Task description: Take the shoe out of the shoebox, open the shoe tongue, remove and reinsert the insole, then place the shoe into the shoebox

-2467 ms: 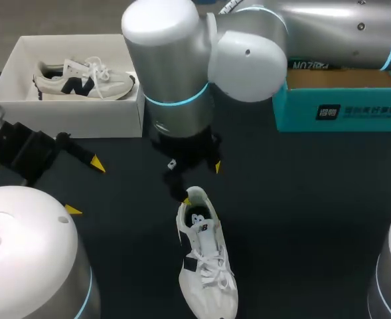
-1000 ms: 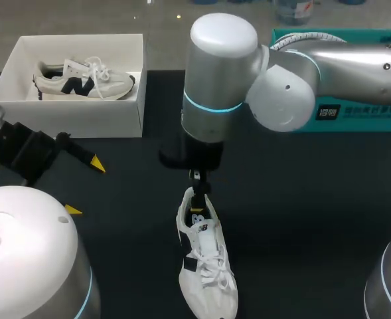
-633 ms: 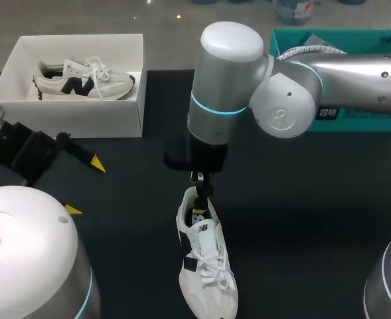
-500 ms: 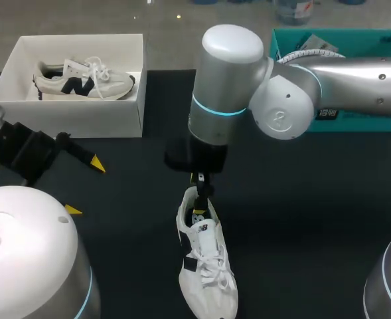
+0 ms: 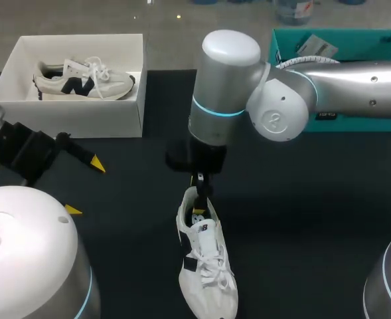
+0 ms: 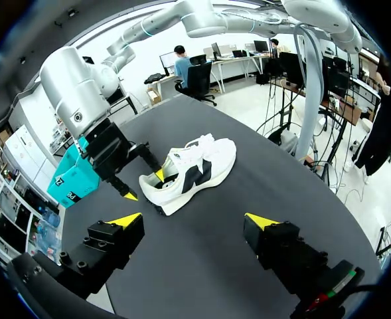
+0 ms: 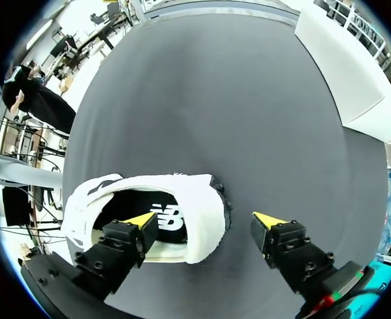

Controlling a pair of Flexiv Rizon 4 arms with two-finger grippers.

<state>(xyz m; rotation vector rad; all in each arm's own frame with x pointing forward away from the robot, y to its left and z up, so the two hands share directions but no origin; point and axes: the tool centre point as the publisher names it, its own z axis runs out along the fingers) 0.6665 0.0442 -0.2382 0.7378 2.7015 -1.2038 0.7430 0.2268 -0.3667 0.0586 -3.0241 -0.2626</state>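
Note:
A white shoe [image 5: 207, 266] lies on the black table, heel toward the far side and toe toward me. My right gripper [image 5: 198, 187] hangs over its heel. In the right wrist view this gripper [image 7: 205, 220] is open and straddles the heel wall of the shoe [image 7: 188, 189]: one finger is inside, over the black insole [image 7: 168, 219], the other stands outside, apart from the heel. My left gripper [image 5: 85, 187] is open and empty at the table's left. From the left wrist view, the shoe [image 6: 202, 166] lies well ahead of it [image 6: 194, 220].
A white shoebox [image 5: 76, 119] stands at the far left with a second shoe [image 5: 82, 78] inside. A teal box [image 5: 368, 32] sits at the far right, behind my right arm. Bare black table lies to the shoe's right and left.
My right arm has turned and come down, now crossing the front of the teal box. Its gripper came down onto the shoe's heel and has stayed there. The left arm has not moved.

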